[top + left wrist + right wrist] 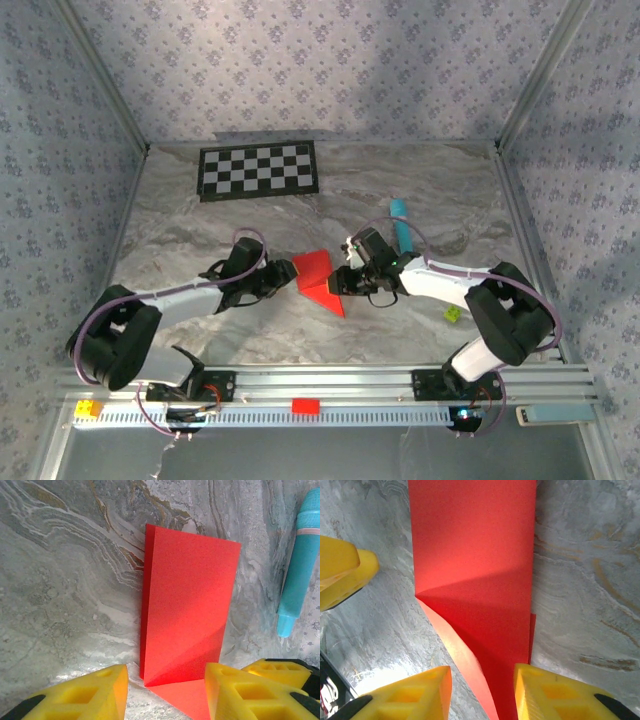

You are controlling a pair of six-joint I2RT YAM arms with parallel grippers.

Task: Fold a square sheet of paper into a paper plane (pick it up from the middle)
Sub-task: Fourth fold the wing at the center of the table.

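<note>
Just on the arms' side of the checkerboard [259, 170], the red sheet of paper [315, 272] lies folded, long axis running back to front. The left gripper [166, 677] and right gripper [482, 672], both half-spread and empty, straddle opposite sides, equally near.

The square sheet of paper [312, 272] lay on the table [200, 230] near its middle, with the left gripper [282, 282] at its left and the right gripper [340, 283] at its right. The checkerboard [260, 171] lay behind it, toward the back wall. The pen-like stick [401, 224] lay behind the right gripper. A small block [305, 405] sat on the front rail [380, 382].
</note>
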